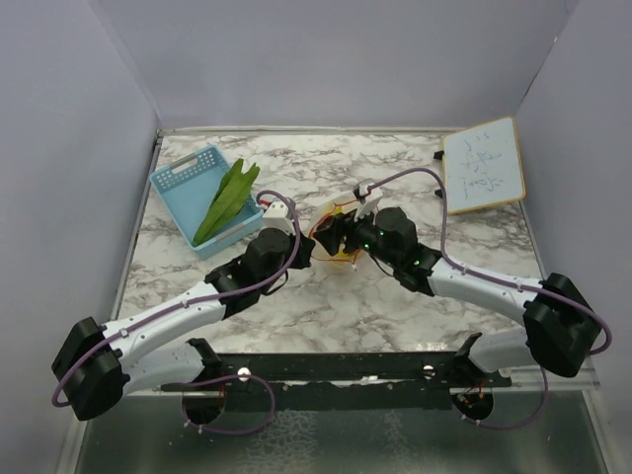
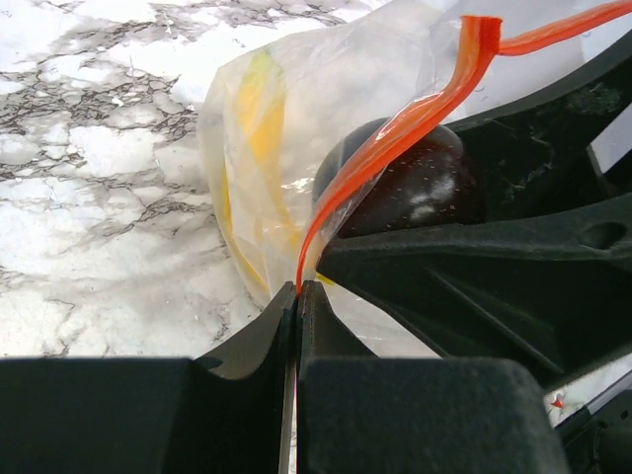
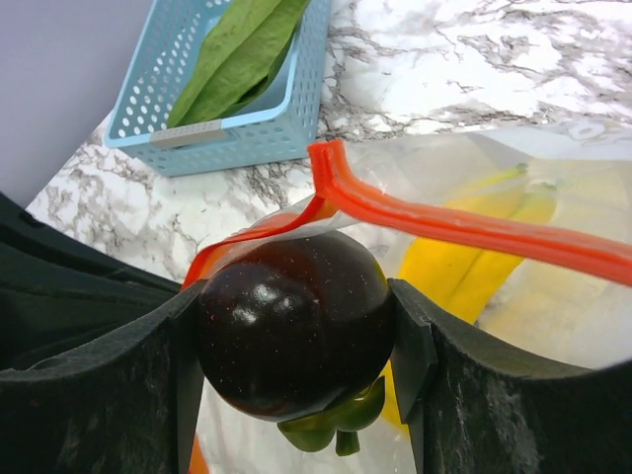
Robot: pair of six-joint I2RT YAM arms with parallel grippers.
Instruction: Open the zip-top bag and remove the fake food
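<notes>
Marble tabletop [image 1: 326, 306]; dark fruit [image 3: 291, 321] within right pincer [image 3: 296, 348]

Lab — grey walls [image 1: 326, 59], marble table [image 1: 336, 308].

I can read nothing here; the whiteboard [image 1: 482, 165], upper right, bears scribbles too small to make out.

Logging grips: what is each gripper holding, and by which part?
The left gripper pinches the zip-top bag at its top edge, on the orange zip strip. The right gripper clamps the dark round toy food by its two sides.
</notes>
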